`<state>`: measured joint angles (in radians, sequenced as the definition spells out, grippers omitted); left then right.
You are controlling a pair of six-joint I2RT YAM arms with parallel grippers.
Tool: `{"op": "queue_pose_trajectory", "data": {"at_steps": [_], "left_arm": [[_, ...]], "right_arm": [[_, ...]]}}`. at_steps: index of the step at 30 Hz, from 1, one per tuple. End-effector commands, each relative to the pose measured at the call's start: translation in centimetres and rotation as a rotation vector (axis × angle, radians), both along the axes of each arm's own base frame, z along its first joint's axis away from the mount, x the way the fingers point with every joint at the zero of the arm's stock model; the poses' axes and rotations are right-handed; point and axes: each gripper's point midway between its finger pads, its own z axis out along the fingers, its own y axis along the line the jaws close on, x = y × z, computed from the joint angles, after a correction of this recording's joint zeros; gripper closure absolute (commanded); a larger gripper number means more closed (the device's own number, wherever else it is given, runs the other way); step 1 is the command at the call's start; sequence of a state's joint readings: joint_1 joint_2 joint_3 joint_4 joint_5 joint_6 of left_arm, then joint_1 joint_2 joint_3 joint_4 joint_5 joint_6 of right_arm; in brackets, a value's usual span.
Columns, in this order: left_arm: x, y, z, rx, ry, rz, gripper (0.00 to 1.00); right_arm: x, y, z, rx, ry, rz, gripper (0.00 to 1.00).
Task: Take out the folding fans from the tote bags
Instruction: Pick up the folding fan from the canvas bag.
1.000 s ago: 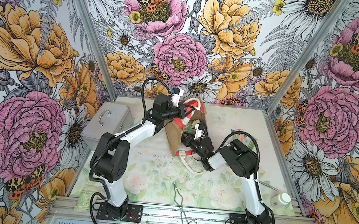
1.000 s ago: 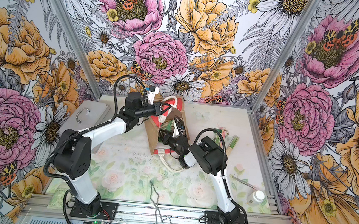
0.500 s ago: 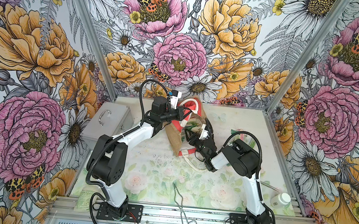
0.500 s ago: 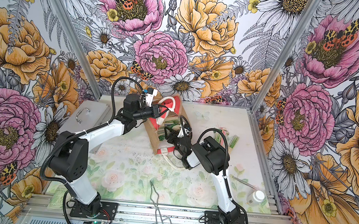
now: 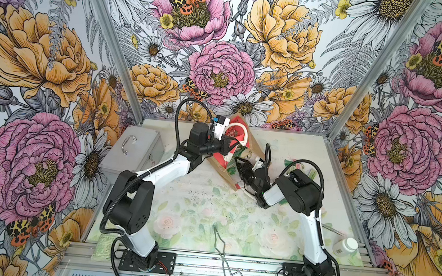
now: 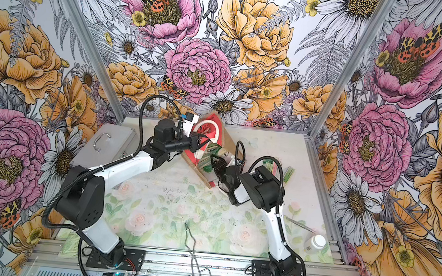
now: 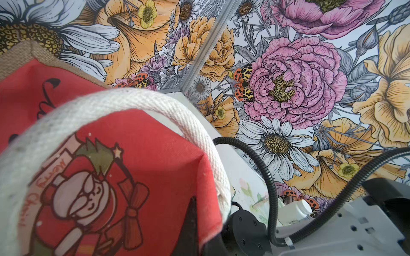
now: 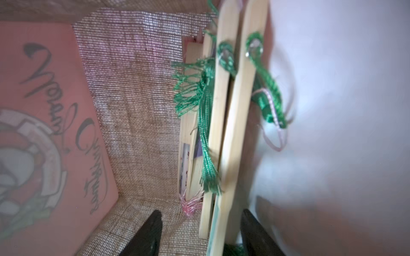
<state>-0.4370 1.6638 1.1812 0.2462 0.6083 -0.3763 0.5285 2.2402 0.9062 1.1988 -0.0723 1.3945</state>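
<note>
Your left pincer (image 5: 226,144) grips the bag (image 5: 235,131); the right pincer (image 8: 200,212), open, straddles two fans (image 8: 239,110); tangled tassels (image 8: 206,99) could drag both.

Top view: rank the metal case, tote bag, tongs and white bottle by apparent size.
1. metal case and tote bag: too close to rank, bag partly hidden.
2. tongs.
3. white bottle.
</note>
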Motion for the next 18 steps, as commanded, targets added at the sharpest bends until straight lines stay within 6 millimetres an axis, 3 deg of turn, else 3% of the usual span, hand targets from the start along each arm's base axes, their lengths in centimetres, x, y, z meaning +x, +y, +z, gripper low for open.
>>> {"op": "queue_pose_trajectory", "data": {"at_steps": [1, 10, 18], "left_arm": [[-0.3, 0.8, 3.8, -0.027, -0.137, 0.010, 1.00], [-2.9, -0.9, 6.2, -0.110, -0.190, -0.109, 1.00], [-4.3, -1.3, 6.7, -0.131, -0.170, -0.146, 1.00]], "right_arm": [[0.4, -1.4, -2.2, -0.065, 0.153, -0.033, 0.41], [1.2, -0.8, -3.4, -0.068, 0.174, -0.027, 0.45], [2.3, -0.1, -2.6, -0.022, 0.100, -0.036, 0.48]]}}
